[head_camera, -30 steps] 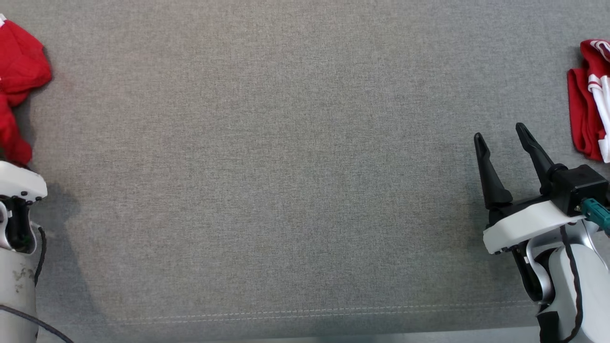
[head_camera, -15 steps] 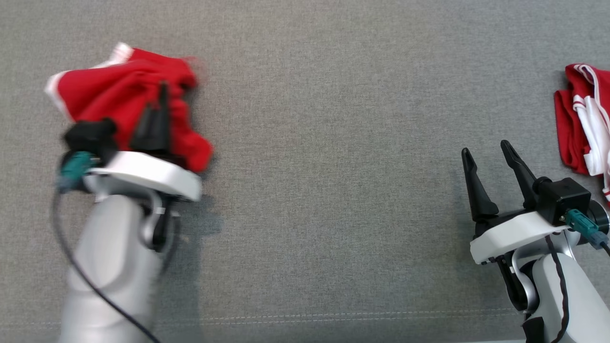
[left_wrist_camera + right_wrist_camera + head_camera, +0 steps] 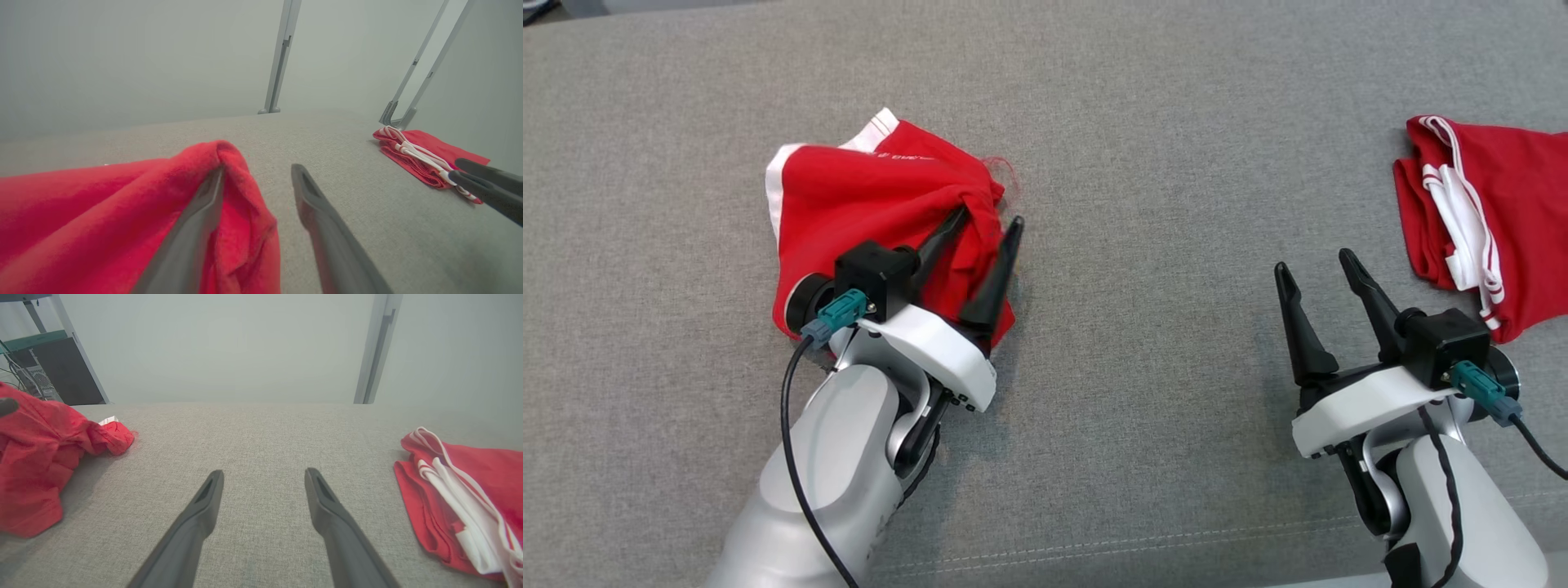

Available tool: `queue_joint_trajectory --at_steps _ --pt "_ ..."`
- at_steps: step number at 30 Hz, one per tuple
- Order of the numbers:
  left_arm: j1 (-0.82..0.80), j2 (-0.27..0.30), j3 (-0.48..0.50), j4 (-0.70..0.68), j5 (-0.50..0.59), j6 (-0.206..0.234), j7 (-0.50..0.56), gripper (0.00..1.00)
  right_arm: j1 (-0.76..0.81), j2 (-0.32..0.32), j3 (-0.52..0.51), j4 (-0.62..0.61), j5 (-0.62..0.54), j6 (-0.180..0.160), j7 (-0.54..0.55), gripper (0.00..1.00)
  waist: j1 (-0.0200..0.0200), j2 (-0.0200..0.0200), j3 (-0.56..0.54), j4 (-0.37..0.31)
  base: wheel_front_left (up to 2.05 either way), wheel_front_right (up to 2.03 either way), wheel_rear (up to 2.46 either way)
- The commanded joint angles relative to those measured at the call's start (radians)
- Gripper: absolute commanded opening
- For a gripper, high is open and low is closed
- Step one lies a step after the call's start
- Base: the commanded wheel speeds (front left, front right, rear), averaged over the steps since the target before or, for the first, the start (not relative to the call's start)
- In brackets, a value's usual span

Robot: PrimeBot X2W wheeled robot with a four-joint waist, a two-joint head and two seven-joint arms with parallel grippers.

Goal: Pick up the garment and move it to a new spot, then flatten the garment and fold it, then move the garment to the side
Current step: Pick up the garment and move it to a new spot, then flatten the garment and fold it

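Note:
The garment (image 3: pixel 874 196) is a crumpled red piece with white trim, lying in a heap on the grey cloth surface (image 3: pixel 1143 163) left of centre. My left gripper (image 3: pixel 990 222) stands open at the heap's right edge. One finger (image 3: pixel 204 212) has a red fold (image 3: pixel 245 228) draped against it, and the other finger is bare over the grey surface. In the left wrist view the garment (image 3: pixel 81 212) spreads to the left of my left gripper (image 3: pixel 259 169). My right gripper (image 3: pixel 1313 265) is open and holds nothing, well to the right of the heap.
A second red garment with white stripes (image 3: pixel 1494 220) lies folded at the far right, just beyond my right gripper (image 3: pixel 263 473). Grey metal posts (image 3: pixel 280 57) rise behind the surface. A dark cabinet (image 3: pixel 65 371) stands off the far left corner.
My left gripper came in from the left edge carrying the red garment, set it down left of centre and opened. The head camera shifted. The right gripper stayed open.

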State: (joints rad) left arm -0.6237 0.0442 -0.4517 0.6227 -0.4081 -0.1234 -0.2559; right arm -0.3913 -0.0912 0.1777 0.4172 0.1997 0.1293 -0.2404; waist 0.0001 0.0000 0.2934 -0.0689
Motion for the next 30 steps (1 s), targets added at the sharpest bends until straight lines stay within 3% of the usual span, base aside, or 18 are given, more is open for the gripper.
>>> queue_joint_trajectory --at_steps 1,9,18,24,30 --pt "-0.029 0.016 0.036 -0.033 0.006 -0.007 -0.006 1.0 -0.018 0.011 0.037 -0.018 0.012 0.001 -0.018 1.0 -0.0001 0.0 -0.011 0.006 0.0 0.0 0.0" --pt "0.057 0.033 0.143 -0.122 0.055 -0.003 -0.006 1.0 -0.033 0.012 0.143 -0.036 0.035 0.001 -0.021 1.0 -0.0001 0.0 -0.054 0.083 0.0 0.0 0.0" --pt "0.206 0.034 0.276 -0.171 0.098 0.0 -0.006 1.0 -0.071 -0.007 0.395 -0.038 0.102 0.001 -0.021 1.0 -0.0001 0.0 -0.12 0.231 0.0 0.0 0.0" --pt "0.283 0.022 0.336 -0.17 0.102 -0.001 -0.006 1.0 -0.14 -0.022 0.55 0.031 0.135 0.001 0.008 1.0 -0.0001 0.0 -0.136 0.327 0.0 0.0 0.0" --pt "0.327 0.011 0.355 -0.163 0.098 -0.003 -0.006 1.0 -0.221 -0.033 0.611 0.167 0.109 0.001 0.042 1.0 -0.0001 0.0 -0.136 0.417 0.0 0.0 0.0"
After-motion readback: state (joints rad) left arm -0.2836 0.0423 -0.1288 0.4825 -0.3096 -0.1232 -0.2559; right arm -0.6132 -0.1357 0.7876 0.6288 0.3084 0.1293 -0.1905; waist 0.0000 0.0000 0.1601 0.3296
